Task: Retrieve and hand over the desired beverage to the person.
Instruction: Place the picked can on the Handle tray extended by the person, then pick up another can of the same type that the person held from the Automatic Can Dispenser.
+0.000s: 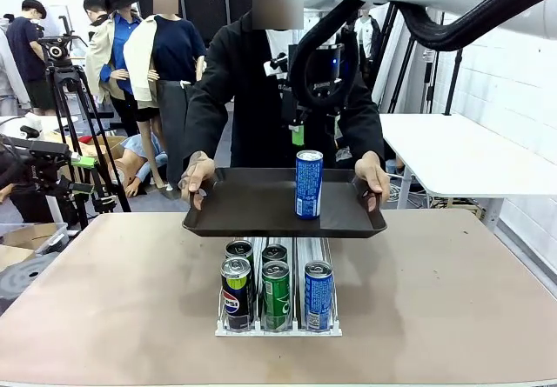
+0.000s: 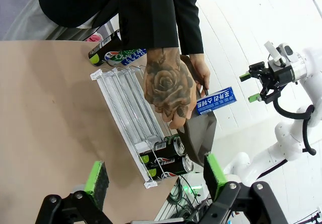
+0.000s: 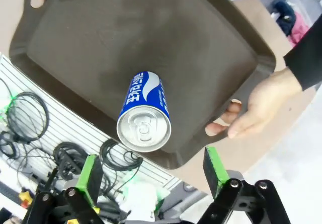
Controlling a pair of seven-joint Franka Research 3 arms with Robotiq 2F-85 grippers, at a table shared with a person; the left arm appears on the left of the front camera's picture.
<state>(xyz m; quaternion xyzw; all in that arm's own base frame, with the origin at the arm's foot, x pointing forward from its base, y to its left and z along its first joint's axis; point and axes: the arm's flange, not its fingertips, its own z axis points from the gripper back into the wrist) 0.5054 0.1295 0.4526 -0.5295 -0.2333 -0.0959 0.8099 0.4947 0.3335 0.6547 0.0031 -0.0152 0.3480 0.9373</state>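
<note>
Blue can (image 3: 144,112) upright on tray (image 3: 75,43), beyond spread fingers (image 3: 213,169), untouched

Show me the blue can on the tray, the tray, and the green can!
blue can (image 1: 308,184), front view, middle of its side.
tray (image 1: 239,203), front view, bare floor left of can.
green can (image 1: 276,298), front view, its front label.

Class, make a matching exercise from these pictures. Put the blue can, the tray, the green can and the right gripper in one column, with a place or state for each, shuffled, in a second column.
Column one:
1. blue can
2. tray
3. green can
4. right gripper

Column two:
A. in the rack on the table
B. open, above the blue can
C. standing upright on the tray
D. held up at both ends by the person's hands

Pairs: 1-C, 2-D, 3-A, 4-B
</note>
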